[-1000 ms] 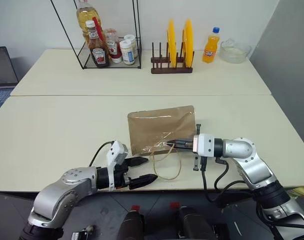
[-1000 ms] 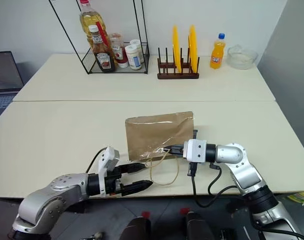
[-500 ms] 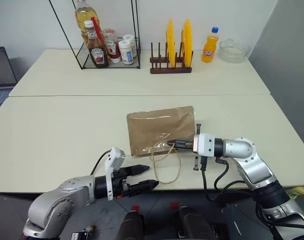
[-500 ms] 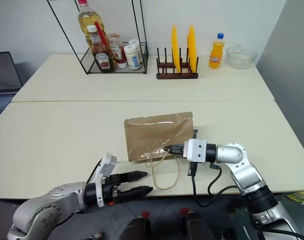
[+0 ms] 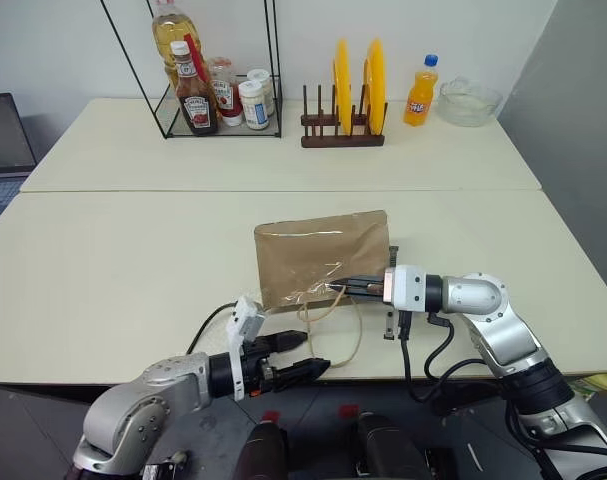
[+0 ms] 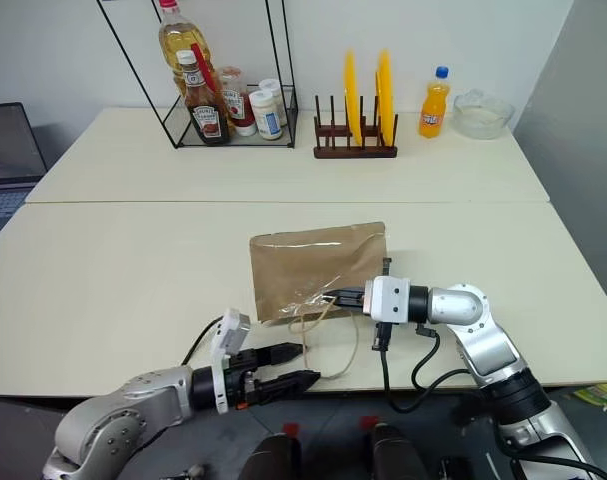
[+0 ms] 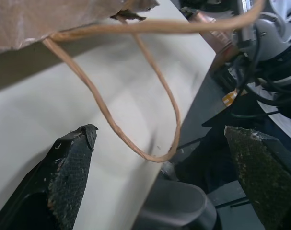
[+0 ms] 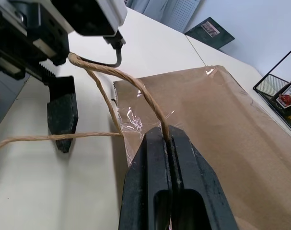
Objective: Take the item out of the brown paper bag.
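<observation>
The brown paper bag lies flat on the near table, its mouth toward the front edge. My right gripper is shut on one twisted handle at the bag's mouth. The other handle loop trails on the table toward the edge. My left gripper is open at the front edge, just left of that loop, with nothing between its fingers. In the left wrist view the loop lies ahead between the jaws. The item is hidden.
On the far table stand a wire rack with sauce bottles, a wooden plate rack with two yellow plates, an orange soda bottle and a glass bowl. A laptop sits at the far left.
My left gripper has slid right along the table's front edge toward the loose handle loop and rolled, still open. The right gripper and the bag have not moved.
</observation>
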Robot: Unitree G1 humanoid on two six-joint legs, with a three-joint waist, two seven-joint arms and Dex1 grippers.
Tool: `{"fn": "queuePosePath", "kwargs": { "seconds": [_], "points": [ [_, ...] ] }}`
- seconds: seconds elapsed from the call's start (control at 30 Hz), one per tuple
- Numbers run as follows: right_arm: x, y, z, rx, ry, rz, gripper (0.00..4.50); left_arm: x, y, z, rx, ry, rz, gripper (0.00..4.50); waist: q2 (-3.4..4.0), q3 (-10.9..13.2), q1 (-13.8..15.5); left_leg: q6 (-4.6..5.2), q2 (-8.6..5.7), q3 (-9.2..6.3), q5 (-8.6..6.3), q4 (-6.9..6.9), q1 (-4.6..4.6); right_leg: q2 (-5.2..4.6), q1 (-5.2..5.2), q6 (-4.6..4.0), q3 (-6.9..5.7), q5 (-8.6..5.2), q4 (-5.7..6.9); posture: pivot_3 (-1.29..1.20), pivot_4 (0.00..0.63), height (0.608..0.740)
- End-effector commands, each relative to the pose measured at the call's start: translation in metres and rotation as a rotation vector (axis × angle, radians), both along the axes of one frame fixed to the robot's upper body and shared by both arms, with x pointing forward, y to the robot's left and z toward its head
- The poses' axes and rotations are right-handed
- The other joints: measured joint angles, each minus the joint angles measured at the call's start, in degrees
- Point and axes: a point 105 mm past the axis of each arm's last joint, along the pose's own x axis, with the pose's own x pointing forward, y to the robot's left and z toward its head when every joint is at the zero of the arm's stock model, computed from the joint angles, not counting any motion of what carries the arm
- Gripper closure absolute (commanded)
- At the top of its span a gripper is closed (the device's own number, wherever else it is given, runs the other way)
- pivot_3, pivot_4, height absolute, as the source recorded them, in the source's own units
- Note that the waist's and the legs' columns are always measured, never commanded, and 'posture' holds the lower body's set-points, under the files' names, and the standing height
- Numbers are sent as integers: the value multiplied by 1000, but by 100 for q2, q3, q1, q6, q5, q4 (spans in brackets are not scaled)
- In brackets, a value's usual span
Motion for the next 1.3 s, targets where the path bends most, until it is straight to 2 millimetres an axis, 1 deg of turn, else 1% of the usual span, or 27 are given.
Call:
{"fn": "queuePosePath", "kwargs": {
  "seconds": [0.03,0.1,0.27,0.33,0.43,0.5,0.63,0.7,0.73,0.9,1.1,1.3],
  "points": [
    [-4,2,17,35,-51,25,4500,10,-5,4,-4,-56,24,170,0,0,0,0,0,0,0,0,0,0,0,0,0,0,0,0,150,740],
    [-4,2,18,36,-51,27,4500,15,-6,4,-1,-69,43,586,0,0,0,0,-1,0,0,0,-1,0,0,0,1,0,0,0,150,740],
    [-3,4,22,50,-51,21,4500,17,-6,5,2,-85,46,2240,0,0,-2,0,0,0,0,-1,0,0,0,0,1,0,0,0,150,740],
    [1,5,28,71,-49,8,4500,16,-6,4,17,-92,42,2840,0,0,-3,0,0,0,0,-1,0,0,0,0,1,0,0,0,150,740],
    [6,7,41,108,-47,-11,4500,15,-5,-1,48,-101,43,3874,0,0,-7,0,-1,1,0,0,0,0,0,0,2,0,0,0,150,740],
    [9,8,48,122,-48,-15,4500,17,-5,-4,56,-110,57,4461,0,0,-6,0,-1,0,0,0,0,0,0,0,1,0,0,0,150,740],
    [17,11,63,159,-26,-36,4500,22,-5,-6,72,-134,81,4461,0,0,-5,0,-1,0,0,-1,-1,0,-1,0,1,0,0,0,150,740],
    [25,12,76,201,16,-64,4500,23,-4,-14,126,-149,73,4461,0,0,-7,0,-1,0,0,-1,-1,0,-1,0,0,0,0,0,150,740],
    [30,13,82,223,47,-81,4500,22,-3,-22,175,-157,57,4461,0,0,-8,0,-1,0,0,-1,-1,0,-1,0,1,0,1,0,150,740],
    [50,14,99,268,146,-148,4500,14,-2,-44,299,-193,-13,4461,2,-1,-3,0,-1,0,0,-3,-1,-1,-2,-1,1,1,0,0,150,740],
    [62,12,104,284,195,-197,4500,13,0,-49,319,-206,-25,4461,3,-2,-6,1,-4,2,-1,-2,-2,-2,-2,-1,2,1,-1,0,150,740],
    [63,11,100,266,205,-209,4500,13,8,-53,331,-205,-13,4461,4,-2,-7,2,-1,2,-1,-3,-1,-1,-2,-1,1,1,0,0,150,740]
  ]
}}
